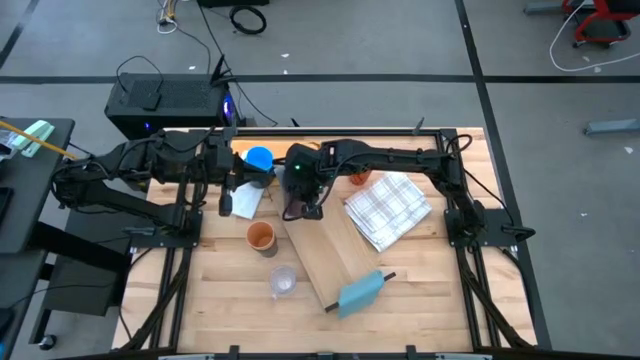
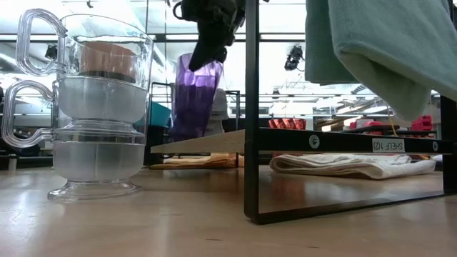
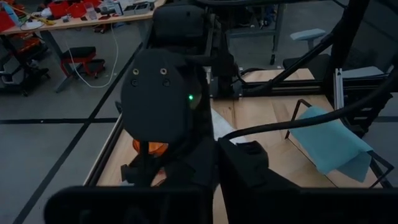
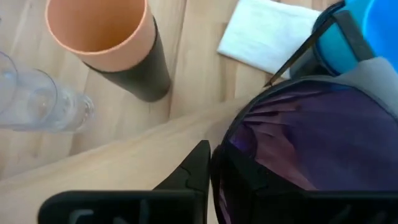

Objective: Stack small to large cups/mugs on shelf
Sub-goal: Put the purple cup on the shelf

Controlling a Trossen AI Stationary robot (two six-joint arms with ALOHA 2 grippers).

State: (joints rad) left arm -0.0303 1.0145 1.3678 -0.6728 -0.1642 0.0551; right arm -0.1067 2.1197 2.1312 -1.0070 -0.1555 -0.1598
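Observation:
My right gripper (image 1: 303, 196) is shut on the purple tumbler (image 2: 194, 100) over the far end of the pale wooden shelf plank (image 1: 330, 255). The plank slants toward the near edge and has a blue-grey piece (image 1: 360, 292) at its near end. An orange cup (image 1: 260, 237) and stacked clear glasses (image 1: 283, 281) stand left of the plank. The bright blue mug (image 1: 258, 160) stands at the far side. A second orange cup (image 1: 358, 178) sits by the checked cloth. My left gripper (image 1: 230, 192) hangs above a white napkin (image 1: 245, 202). My right gripper holds the purple tumbler by its rim (image 4: 249, 118), coming from above and pointing down. One dark finger (image 4: 196, 165) lies against the outside of the wall; the other is inside the tumbler. The tumbler stays upright, slightly tilted; whether its base touches the plank I cannot tell.
The white checked cloth (image 1: 388, 208) lies right of the plank. A black shelf frame (image 2: 251, 107) with a blue-grey cloth (image 2: 371, 43) over it stands close in the low view. Both arms crowd the far middle of the table; bare wood shows at the near left and right.

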